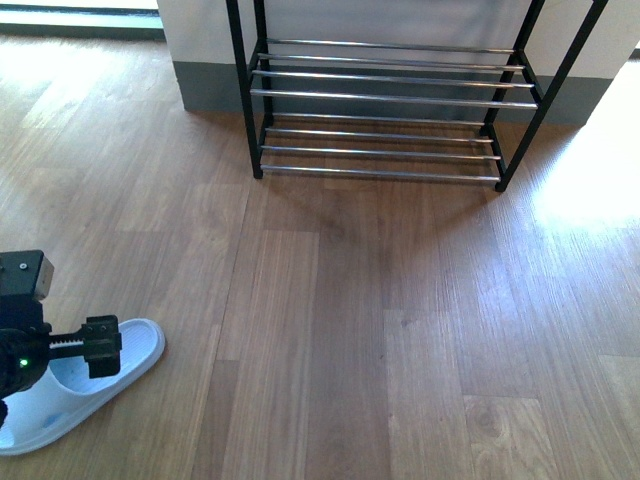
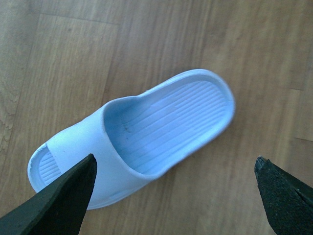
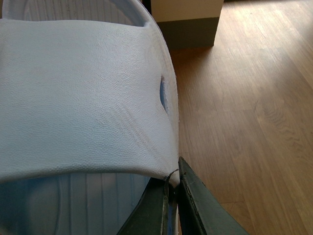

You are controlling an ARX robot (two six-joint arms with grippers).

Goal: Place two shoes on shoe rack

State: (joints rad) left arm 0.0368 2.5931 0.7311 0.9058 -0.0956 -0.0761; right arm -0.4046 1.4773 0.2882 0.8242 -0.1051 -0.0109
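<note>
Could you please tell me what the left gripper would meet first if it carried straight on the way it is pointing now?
Most likely the pale blue rubber slide sandal on the wooden floor: it lies directly ahead, between the left gripper's open fingers, though depth is unclear.

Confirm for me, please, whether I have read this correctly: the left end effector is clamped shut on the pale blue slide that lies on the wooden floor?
Not quite. The left end effector is open, not clamped shut: its fingers stand wide apart above the pale blue slide. The slide does lie on the wooden floor. The left wrist view shows this.
</note>
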